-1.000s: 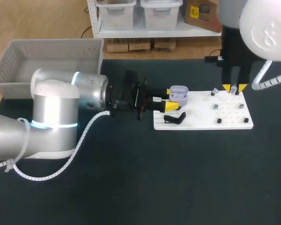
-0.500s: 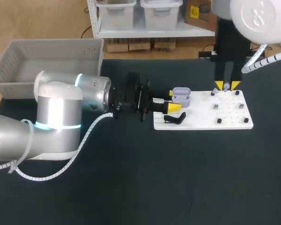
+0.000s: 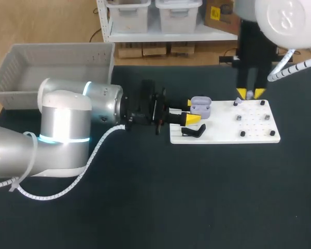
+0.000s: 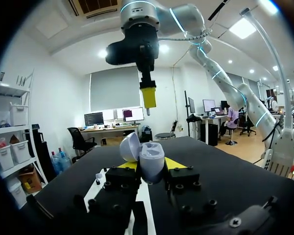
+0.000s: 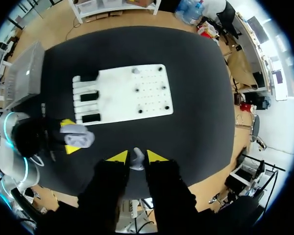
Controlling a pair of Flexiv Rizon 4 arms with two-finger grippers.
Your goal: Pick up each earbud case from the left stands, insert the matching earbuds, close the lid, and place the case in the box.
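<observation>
My left claw (image 3: 191,111) is clenched on the pale lilac plastic earbud case (image 3: 200,105), which has its lid open, at the left end of the white perforated board (image 3: 259,134), right of centre in the head view. My right claw (image 3: 250,94) grips a small pale earbud (image 5: 136,157) between its yellow tips at the board's upper edge. The grey plastic box (image 3: 20,67) sits at the upper left of the dark bench (image 3: 197,197).
</observation>
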